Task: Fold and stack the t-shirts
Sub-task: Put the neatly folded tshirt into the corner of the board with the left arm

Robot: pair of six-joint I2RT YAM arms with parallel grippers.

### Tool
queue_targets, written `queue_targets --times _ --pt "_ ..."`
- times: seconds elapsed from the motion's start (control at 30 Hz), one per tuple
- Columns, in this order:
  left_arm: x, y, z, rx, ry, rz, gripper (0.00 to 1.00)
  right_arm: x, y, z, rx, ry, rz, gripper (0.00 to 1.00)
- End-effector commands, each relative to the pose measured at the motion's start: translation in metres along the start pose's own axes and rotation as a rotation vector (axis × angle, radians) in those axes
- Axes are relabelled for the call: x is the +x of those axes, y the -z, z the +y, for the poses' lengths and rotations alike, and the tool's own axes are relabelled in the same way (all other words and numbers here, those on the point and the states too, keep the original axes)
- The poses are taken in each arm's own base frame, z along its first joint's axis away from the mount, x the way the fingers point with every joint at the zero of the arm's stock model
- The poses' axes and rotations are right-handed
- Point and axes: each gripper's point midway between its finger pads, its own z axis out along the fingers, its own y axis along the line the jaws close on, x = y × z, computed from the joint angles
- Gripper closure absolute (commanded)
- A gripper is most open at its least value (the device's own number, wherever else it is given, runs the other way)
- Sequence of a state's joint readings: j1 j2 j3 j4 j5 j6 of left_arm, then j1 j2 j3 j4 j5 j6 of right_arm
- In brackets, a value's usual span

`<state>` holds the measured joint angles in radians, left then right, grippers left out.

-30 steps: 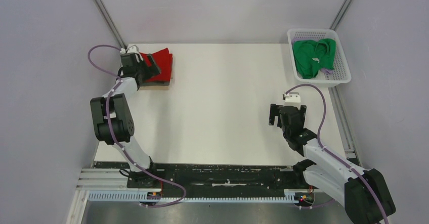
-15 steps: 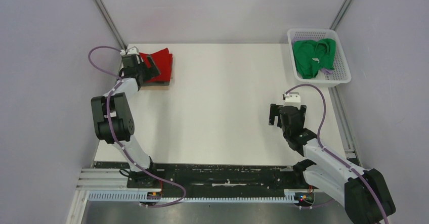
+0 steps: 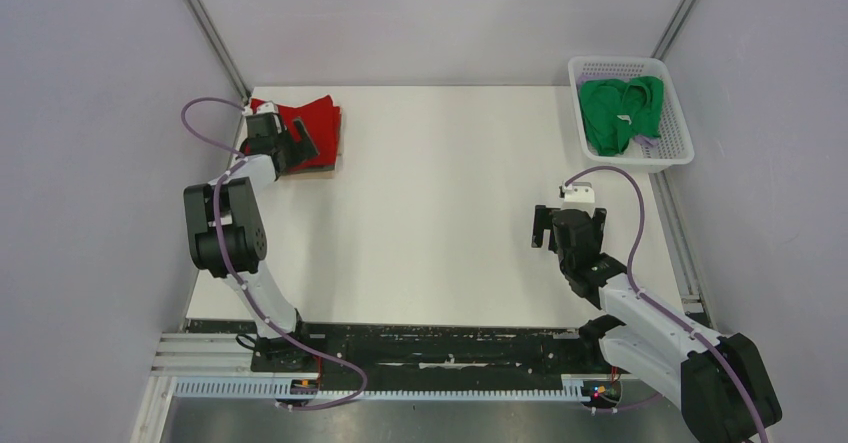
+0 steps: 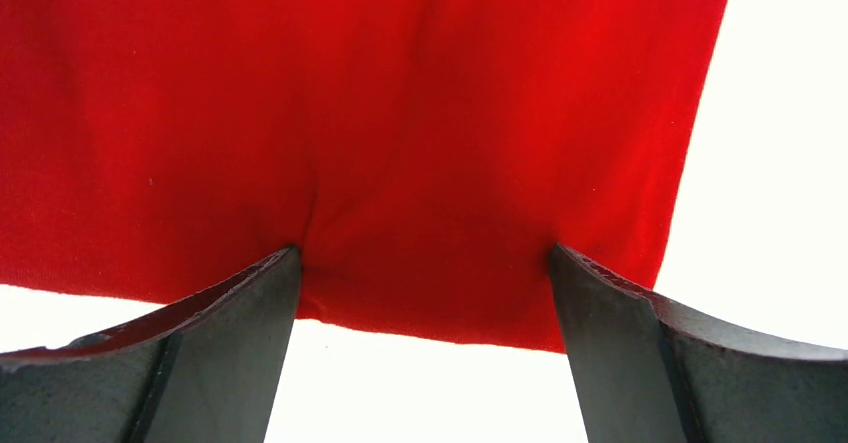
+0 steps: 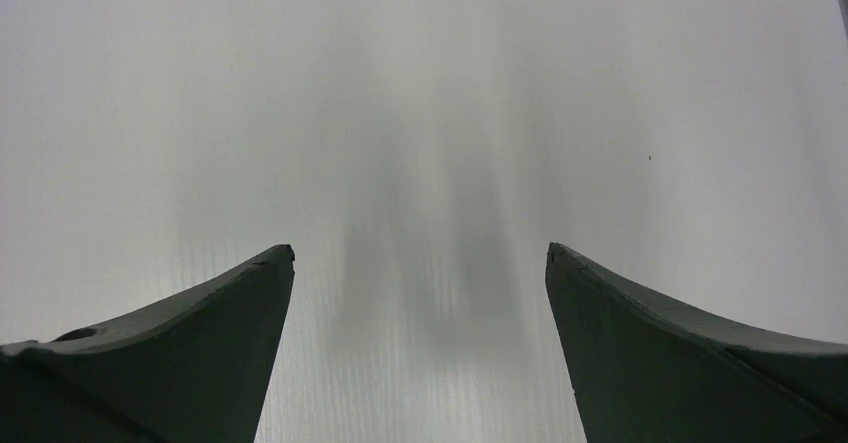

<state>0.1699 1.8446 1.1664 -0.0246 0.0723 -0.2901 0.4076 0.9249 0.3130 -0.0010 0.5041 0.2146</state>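
Top external view shows the two arm bases on a black mounting rail (image 3: 440,348) along the near edge of the flat white rectangular table (image 3: 430,193).

1. Right gripper (image 3: 568,221): it hangs over the right part of the table, roughly halfway from the near edge to the far edge. In the right wrist view, the right gripper (image 5: 420,253) has its dark jaws spread wide. Only bare table surface lies between them, and it holds nothing.

2. Left gripper (image 3: 295,148): it is at the far left corner of the table. In the left wrist view, the left gripper (image 4: 425,253) has its jaws spread wide. Both fingertips (image 4: 285,263) meet the near hem of the folded bright red cloth t-shirt (image 4: 400,113). The cloth puckers slightly at the left tip. No cloth is pinched between the jaws.

3. Red t-shirt (image 3: 320,123): it lies folded flat at the far left corner of the table. A thin tan cloth edge (image 3: 318,169) shows below it on the near side.

4. Green cloth t-shirt (image 3: 615,113): it lies crumpled inside the white plastic lattice basket (image 3: 625,62), which stands at the far right corner of the table.
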Motion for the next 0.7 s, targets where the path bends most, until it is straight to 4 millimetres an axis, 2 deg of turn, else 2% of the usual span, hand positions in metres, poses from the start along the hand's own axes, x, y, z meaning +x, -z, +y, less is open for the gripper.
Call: queue_targets --times 0.0,0.07,0.13,0.3,0.4,0.47,0.63,0.67 --pt "0.028 0.003 0.025 -0.111 0.047 0.102 0.0 -0.005 -0.001 -0.004 0.024 -0.006 -0.024 0.02" --pt "0.022 0.005 0.018 -0.083 0.052 0.093 0.0 -0.007 -0.001 -0.004 0.021 -0.011 -0.029 0.02" --pt "0.007 0.011 0.007 -0.039 0.063 0.059 0.0 -0.007 0.0 -0.004 0.019 -0.013 -0.033 0.02" --pt "-0.053 0.038 -0.021 0.055 0.066 -0.087 0.0 -0.009 0.001 -0.006 0.027 -0.018 -0.04 0.02" --pt "-0.088 0.049 -0.028 0.057 0.056 -0.167 0.0 -0.009 0.001 -0.007 0.033 -0.017 -0.04 0.02" --pt "-0.108 0.048 -0.025 0.022 0.054 -0.208 0.0 -0.008 0.0 -0.007 0.038 -0.015 -0.038 0.02" --pt "-0.143 0.023 -0.024 -0.01 -0.013 -0.231 0.0 -0.011 -0.001 -0.01 0.06 -0.01 -0.04 0.02" --pt "-0.145 0.014 -0.022 -0.018 -0.028 -0.227 0.0 -0.011 -0.001 -0.012 0.07 -0.006 -0.04 0.02"
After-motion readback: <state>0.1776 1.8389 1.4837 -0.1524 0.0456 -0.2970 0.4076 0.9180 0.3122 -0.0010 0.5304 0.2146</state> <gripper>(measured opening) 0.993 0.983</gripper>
